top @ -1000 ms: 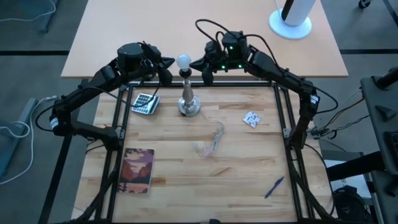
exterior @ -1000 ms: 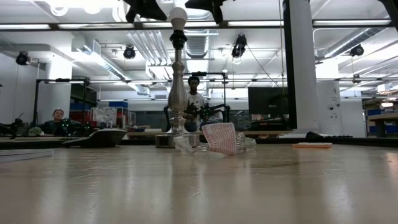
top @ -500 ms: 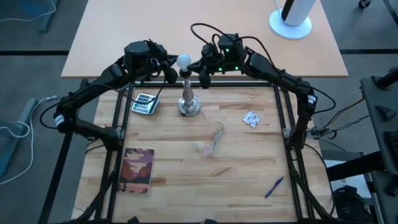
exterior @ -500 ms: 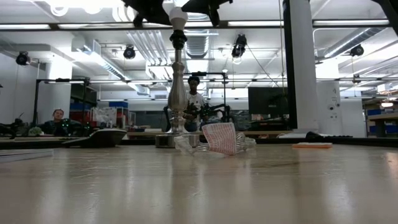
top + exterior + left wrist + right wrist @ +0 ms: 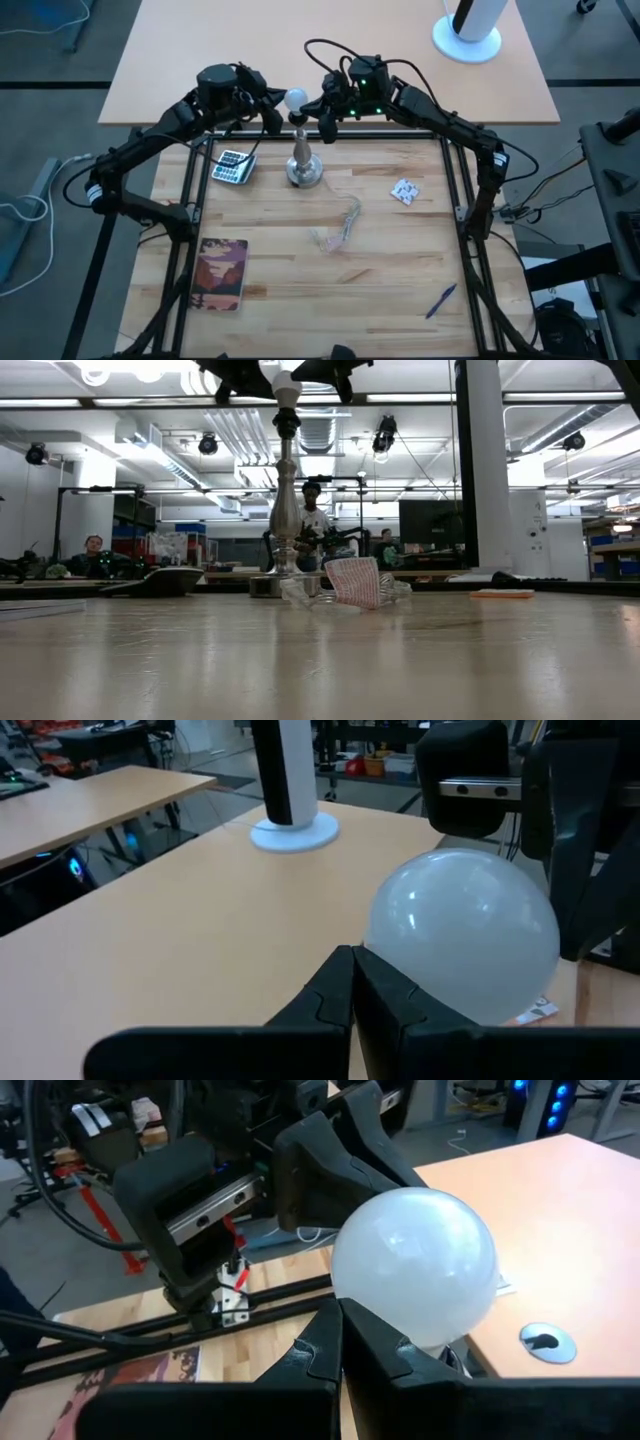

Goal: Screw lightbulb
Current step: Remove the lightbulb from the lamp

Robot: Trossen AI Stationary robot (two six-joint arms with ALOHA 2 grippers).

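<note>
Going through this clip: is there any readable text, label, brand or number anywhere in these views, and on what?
No text can be read in any view.
Calculator: keys show, markings too small to read.
Book: picture cover, no legible title.
White packet: red specks only, too small to read.
Lightbulb: plain frosted glass, no print showing.
Background shelves and screens in the low view: too blurred to read.

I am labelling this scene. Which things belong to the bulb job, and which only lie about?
Job: lightbulb, lamp stand, left gripper, right gripper, both shut beside the bulb.
Lying about: calculator, notebook, white packet, pen, plastic wrapper.
</note>
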